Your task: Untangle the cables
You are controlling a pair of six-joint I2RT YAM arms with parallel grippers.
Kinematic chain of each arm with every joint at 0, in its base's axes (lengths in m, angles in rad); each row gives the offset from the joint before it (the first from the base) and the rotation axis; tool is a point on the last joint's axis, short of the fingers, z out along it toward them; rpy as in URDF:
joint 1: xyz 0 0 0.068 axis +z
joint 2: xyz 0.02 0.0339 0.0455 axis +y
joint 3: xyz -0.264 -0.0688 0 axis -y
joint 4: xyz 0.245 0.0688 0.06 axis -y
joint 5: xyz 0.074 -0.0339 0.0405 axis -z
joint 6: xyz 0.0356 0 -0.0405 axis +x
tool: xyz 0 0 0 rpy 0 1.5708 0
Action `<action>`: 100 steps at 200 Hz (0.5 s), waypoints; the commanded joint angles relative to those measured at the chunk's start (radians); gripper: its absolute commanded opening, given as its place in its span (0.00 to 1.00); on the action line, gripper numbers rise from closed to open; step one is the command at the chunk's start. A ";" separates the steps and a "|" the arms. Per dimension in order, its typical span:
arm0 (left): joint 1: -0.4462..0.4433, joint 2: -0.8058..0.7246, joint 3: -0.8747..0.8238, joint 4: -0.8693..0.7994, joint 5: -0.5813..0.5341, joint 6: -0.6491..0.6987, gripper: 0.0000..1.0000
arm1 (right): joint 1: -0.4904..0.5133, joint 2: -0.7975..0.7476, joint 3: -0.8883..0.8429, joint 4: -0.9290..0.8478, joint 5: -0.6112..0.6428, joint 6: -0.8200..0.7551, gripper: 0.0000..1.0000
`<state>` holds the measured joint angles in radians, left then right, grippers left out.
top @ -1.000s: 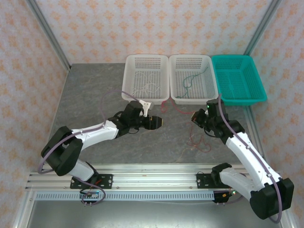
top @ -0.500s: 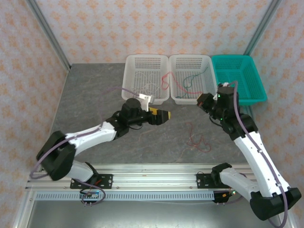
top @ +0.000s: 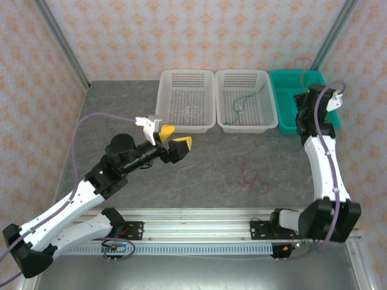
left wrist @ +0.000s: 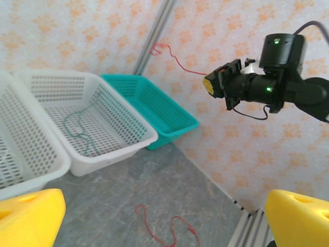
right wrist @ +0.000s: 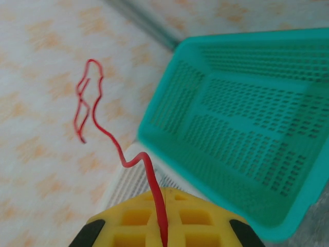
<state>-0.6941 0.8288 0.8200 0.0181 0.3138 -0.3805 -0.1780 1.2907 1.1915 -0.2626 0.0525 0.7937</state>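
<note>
A red cable (right wrist: 151,177) is clamped in the right claw (right wrist: 163,222), raised above the teal basket (top: 308,125) at the bench's (top: 121,115) far right corner. The left claw (top: 175,138) is spread wide, empty. A second red cable (top: 249,180) is seen loose toward the near edge, and a green cable (top: 242,104) inside the middle white basket (top: 243,127).

Left gripper (top: 173,138) is hovering over the desk (top: 121,115), its yellow fingers (top: 182,143) standing wide apart. Right arm (top: 320,157) is reaching over the teal basket (top: 287,106). Red cable (top: 300,61) is looping above its far rim. Second red cable (top: 251,179) is lying on the desk. Green cable (top: 243,103) is lying in the middle white basket (top: 242,128).
</note>
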 commanded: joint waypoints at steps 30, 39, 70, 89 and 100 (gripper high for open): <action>-0.007 -0.054 -0.061 -0.115 -0.083 0.053 1.00 | -0.118 0.282 0.037 0.101 -0.108 0.066 0.00; -0.007 -0.051 -0.069 -0.105 -0.083 0.044 1.00 | -0.118 0.335 0.064 0.103 -0.157 0.039 0.18; -0.007 -0.016 -0.071 -0.083 -0.072 0.018 1.00 | -0.117 0.381 0.206 -0.056 -0.235 -0.057 0.59; -0.008 0.035 -0.065 -0.052 -0.054 -0.006 1.00 | -0.113 0.288 0.148 -0.047 -0.275 -0.075 0.65; -0.008 0.076 -0.050 -0.040 -0.027 -0.016 1.00 | -0.112 0.218 0.092 -0.062 -0.343 -0.094 0.65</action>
<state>-0.6941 0.8425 0.7532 -0.0597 0.2543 -0.3691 -0.2935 1.6695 1.3247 -0.2817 -0.1761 0.7609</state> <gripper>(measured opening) 0.999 0.644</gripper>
